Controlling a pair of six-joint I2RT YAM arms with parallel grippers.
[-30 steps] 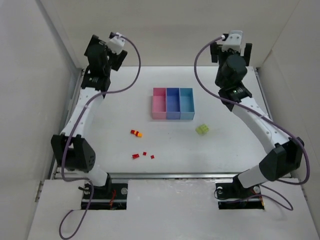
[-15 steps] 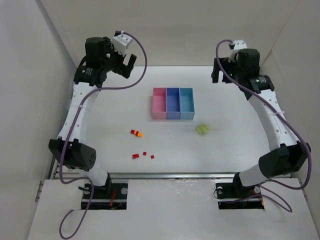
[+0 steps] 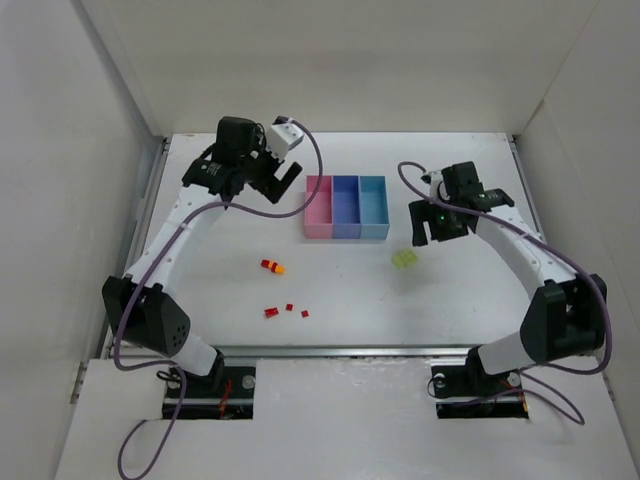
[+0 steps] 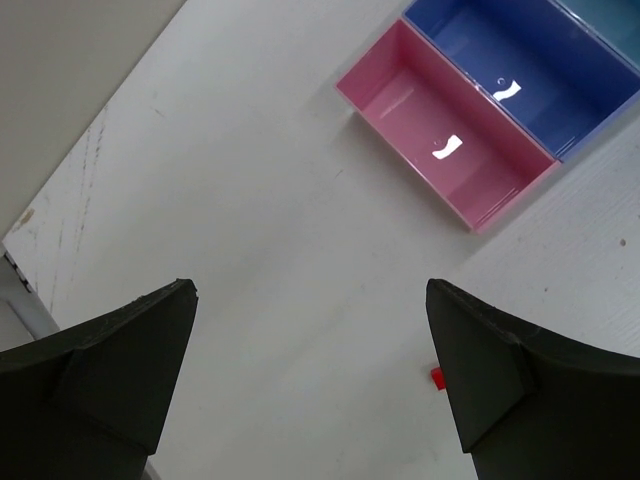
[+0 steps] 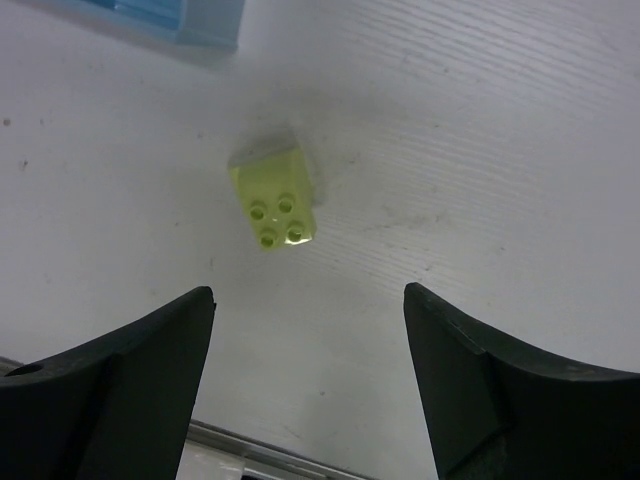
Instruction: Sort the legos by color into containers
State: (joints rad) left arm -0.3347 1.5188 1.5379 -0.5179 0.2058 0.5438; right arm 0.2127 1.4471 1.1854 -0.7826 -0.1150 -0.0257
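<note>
Between the wide-spread fingers of the right pincer, which grips nothing, lies bare white table. The yellow-green brick sits just ahead of that gap and a little to the left of its centre line. In the wrist view the brick's four studs face the camera and its body runs away from the pincer, so its flat sides look set to meet the closing fingers. From above it reads as nearly square, and no long axis can be told. Beyond the brick stands the corner of the light blue bin, the right-hand end of the three-bin tray, all of whose bins look empty. This arm is plainly the nearer one: it rises from its base, elbows out at the right edge, then folds inward with the wrist tipped down over the brick. Across the table the left pincer hangs open and empty, just left of the pink bin, on an arm stretched up the left side and bent in. The red bricks and a red-and-orange pair lie unsorted on its side.
</note>
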